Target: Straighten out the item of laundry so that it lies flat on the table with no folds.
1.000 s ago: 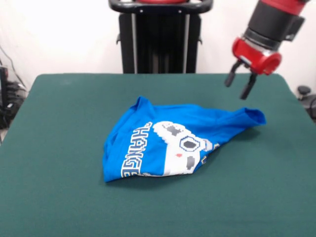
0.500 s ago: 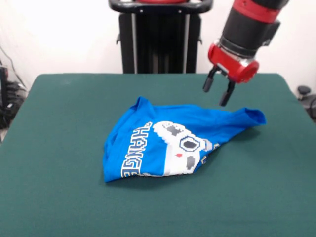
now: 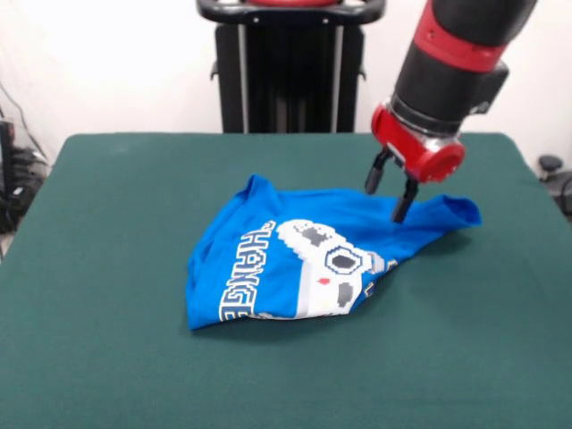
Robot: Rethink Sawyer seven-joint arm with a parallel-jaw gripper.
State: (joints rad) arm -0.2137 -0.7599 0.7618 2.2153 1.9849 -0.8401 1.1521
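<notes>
The item of laundry [image 3: 304, 255] is a bright blue T-shirt with a white pixel graphic and block lettering, lying crumpled and folded over itself near the middle of the table [image 3: 107, 223]. One bunched end stretches out to the right. My gripper [image 3: 387, 198] hangs open just above the shirt's upper right part, with its two dark fingers [image 3: 403, 202] pointing down and nothing between them.
The dark green table cloth runs well beyond the shirt on all sides. A black stand [image 3: 286, 71] rises behind the far edge. Cables and small gear [image 3: 13, 170] sit off the table's left side.
My gripper has moved left and down, from above the table's far right part to just over the shirt. The shirt has not moved.
</notes>
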